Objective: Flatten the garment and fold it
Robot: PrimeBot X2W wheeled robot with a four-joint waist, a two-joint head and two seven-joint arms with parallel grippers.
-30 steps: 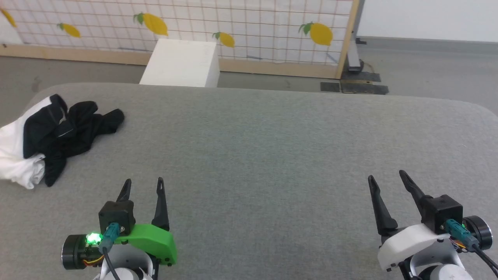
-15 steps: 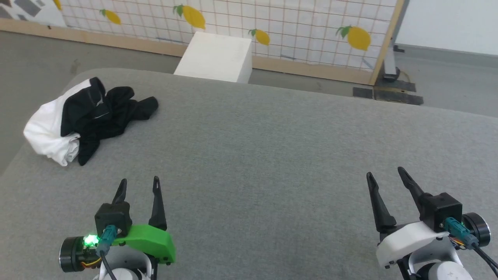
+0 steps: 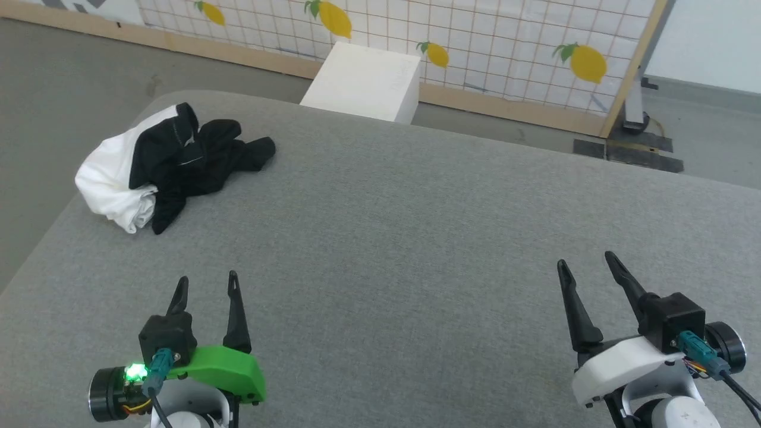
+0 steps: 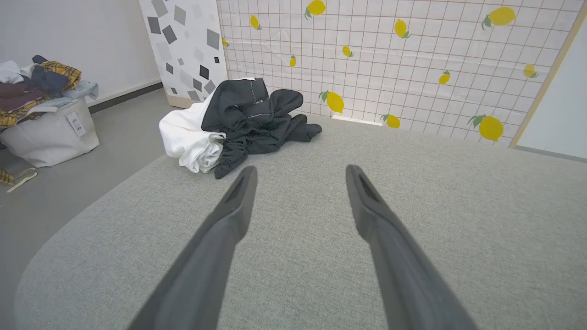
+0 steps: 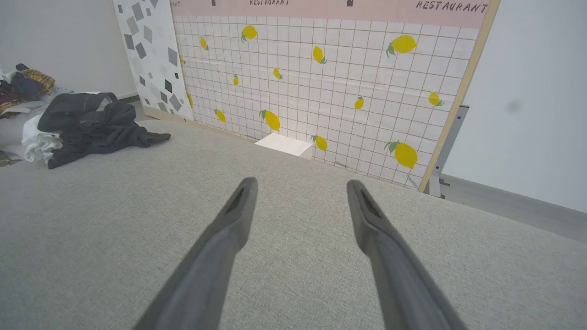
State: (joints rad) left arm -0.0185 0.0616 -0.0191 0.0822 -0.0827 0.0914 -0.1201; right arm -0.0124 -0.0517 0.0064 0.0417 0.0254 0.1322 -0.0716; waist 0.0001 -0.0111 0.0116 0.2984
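Spotting the shirt heaped near the far left corner of the grey padded table, close to the edge. Bunched up tight, with black sleeves tangled on top and toward the middle, and the white body rolled on the outer side. Not flattened, not folded: right at the start, by the look of it.

Over to the left gripper: hovering at the near edge, fingers spread apart and empty, aimed roughly up the table, well short of the heap. Same story for the right gripper across the table: parted, empty, well apart from the cloth.

Judging the fabric now: soft, light and limp, likely to sag and drag rather than keep any shape. Not fragile, but easy to pinch two layers at once. Best to take hold at an edge that shows, either the loose black sleeve end poking toward the table's middle or the rolled white part on the near side, then lift and spread. Probably a job for the left arm first, being nearer. Worth minding that table edge beside the white part; could slip off with a careless tug.

Beyond the table, a white box on the floor and a lemon-patterned screen.
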